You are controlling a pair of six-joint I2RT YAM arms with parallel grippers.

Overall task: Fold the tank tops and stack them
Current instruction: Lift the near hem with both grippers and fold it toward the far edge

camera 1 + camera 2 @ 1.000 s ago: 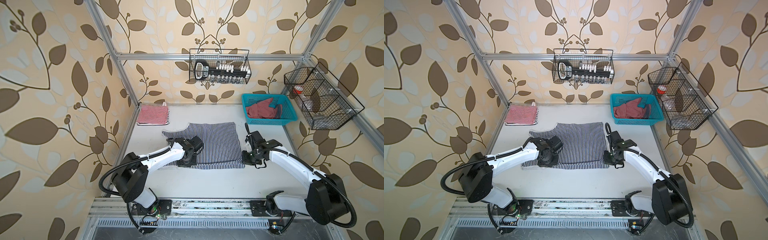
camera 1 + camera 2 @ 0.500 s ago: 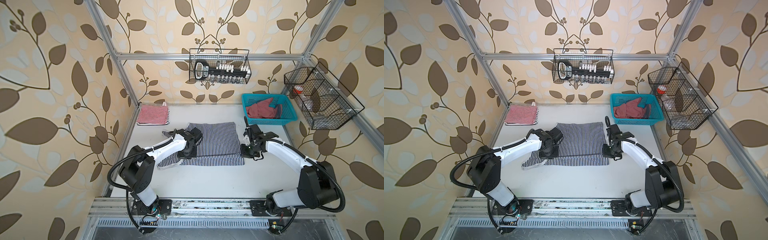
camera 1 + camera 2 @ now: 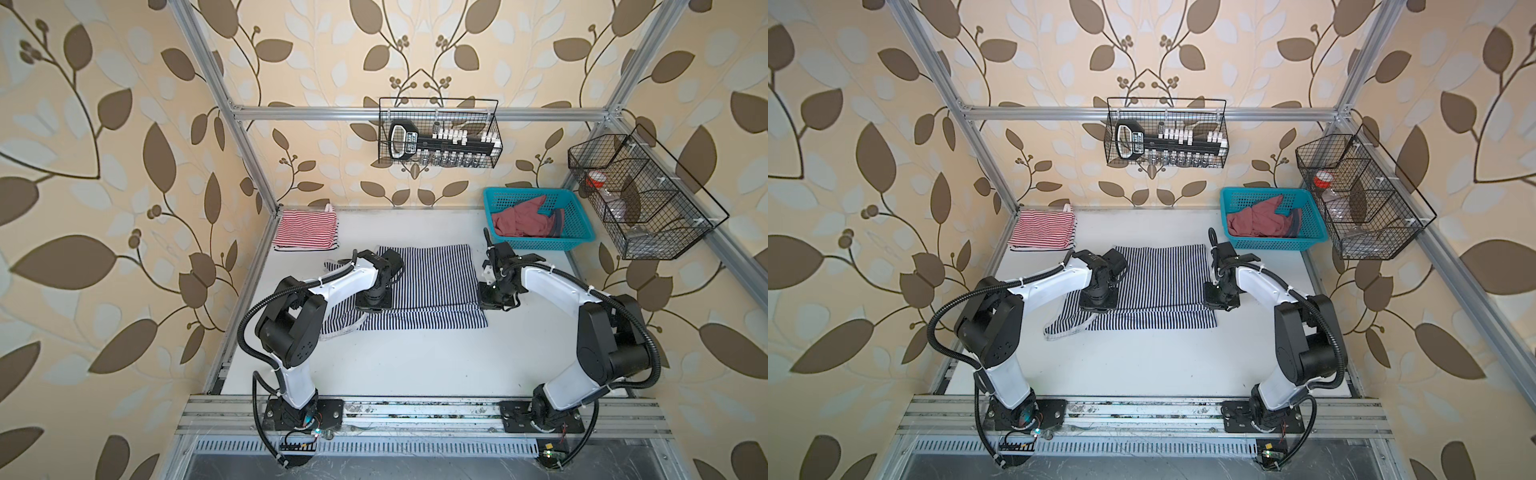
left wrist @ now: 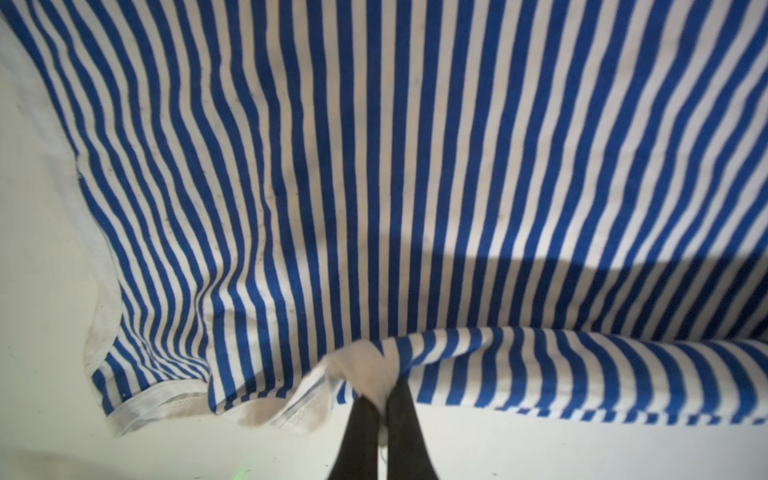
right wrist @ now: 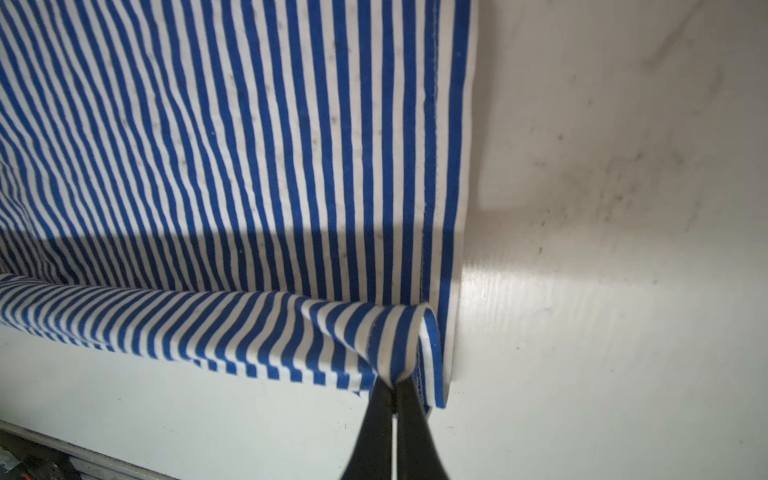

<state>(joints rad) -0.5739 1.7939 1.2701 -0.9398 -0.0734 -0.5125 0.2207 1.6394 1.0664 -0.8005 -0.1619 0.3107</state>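
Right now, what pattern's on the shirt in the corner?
Red and white stripes on the shirt, clearest in a top view.

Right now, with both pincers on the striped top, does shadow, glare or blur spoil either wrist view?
Left wrist view: a dark shadow band crosses the navy-and-white striped tank top, and the white trim at the left pincer is blurred. Right wrist view: the same kind of shadow on the cloth, glare on the table beside the hem, the right pincer slightly blurred.

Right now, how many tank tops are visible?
3: red-and-white striped tank top, folded, far left corner; navy-and-white striped tank top, centre, half folded; dusty red tank top, crumpled in turquoise plastic basket. More may hide beneath.
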